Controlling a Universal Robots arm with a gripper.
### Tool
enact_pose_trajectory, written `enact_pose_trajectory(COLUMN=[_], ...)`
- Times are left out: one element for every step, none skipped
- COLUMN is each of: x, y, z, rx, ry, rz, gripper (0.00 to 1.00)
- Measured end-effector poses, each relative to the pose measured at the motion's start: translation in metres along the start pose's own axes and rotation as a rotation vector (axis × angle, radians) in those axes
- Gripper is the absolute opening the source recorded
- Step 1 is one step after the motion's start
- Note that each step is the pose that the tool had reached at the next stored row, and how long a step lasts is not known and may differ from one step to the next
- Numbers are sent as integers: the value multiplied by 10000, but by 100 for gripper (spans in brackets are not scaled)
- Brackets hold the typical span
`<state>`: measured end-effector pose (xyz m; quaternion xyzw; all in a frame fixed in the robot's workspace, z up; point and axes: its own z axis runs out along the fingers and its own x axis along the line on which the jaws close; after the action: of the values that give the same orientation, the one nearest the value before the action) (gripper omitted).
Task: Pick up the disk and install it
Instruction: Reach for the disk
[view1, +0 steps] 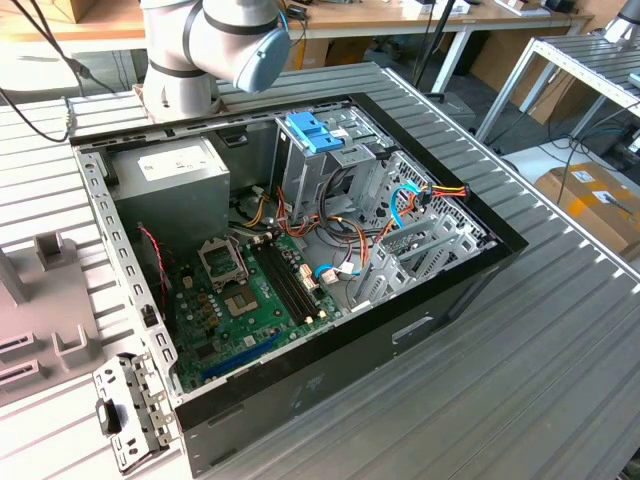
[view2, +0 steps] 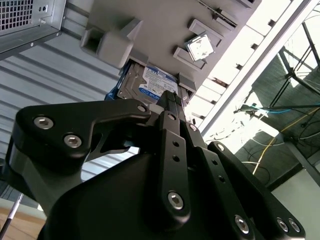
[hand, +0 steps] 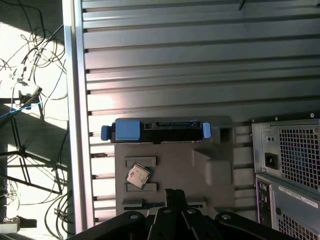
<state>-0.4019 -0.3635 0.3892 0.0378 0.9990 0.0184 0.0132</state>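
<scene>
We see the claw (hand: 174, 192) closed and empty, hanging over the grey holder (hand: 215, 172) on the ribbed worktop (hand: 175, 60), where the disk (hand: 157, 131) stands on edge in its slot; a silver chip (hand: 138, 176) sits nearby, the computer case (hand: 290, 150) just beside.

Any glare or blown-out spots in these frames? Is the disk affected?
Second wrist view: sunlight blows out the floor beyond the table; the disk is evenly lit, label visible. First wrist view: sun washes out the floor around the cables and streaks the table; disk edge evenly lit. Exterior view: even light, no hard glare.
</scene>
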Motion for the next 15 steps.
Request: enact_pose_trajectory(x=[-3,-7,-9,-12,-13,-12,-12,-12,-13,-13,-13,-13,-13,-13,-13], y=[7,14,20,26,28,28,28,28,29,29,29,29,29,29,29], z=[0,1,1,1,1,1,1,1,1,1,1,1,1,1,1], rx=[2,5,7,9,10,10,10,10,10,10,11,11,11,11,11], ry=[0,0,0,0,0,-1,-1,-1,0,0,-1,-1,-1,-1,0], rz=[0,0,0,-1,-1,-1,-2,-1,-1,-1,0,0,0,0,0], gripper=[11,11,11,11,11,11,11,11,11,11,11,11,11,11,11])
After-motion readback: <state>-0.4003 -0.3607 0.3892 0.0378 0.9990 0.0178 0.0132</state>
